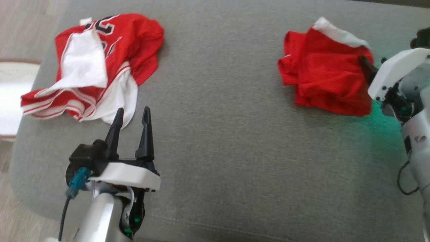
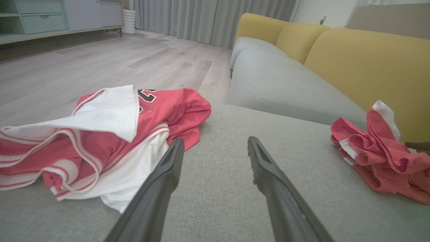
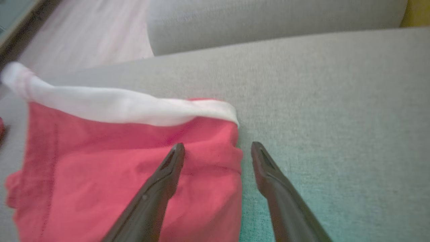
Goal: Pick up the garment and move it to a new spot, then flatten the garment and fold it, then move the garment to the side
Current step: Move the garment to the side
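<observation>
Our right gripper (image 3: pixel 217 149) spread, empty | red cloth garment with white band (image 3: pixel 100 168), frame's lower left, edge between jaws | left gripper (image 1: pixel 132 112) spread too

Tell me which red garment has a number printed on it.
The jersey on the robot's left; the shorts on the right show plain red with a white band.

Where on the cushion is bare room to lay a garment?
Bare: the middle of the cushion, between the jersey and the red garment. Crowded: the left, with jersey and left tool; the right, with red garment and right tool.
</observation>
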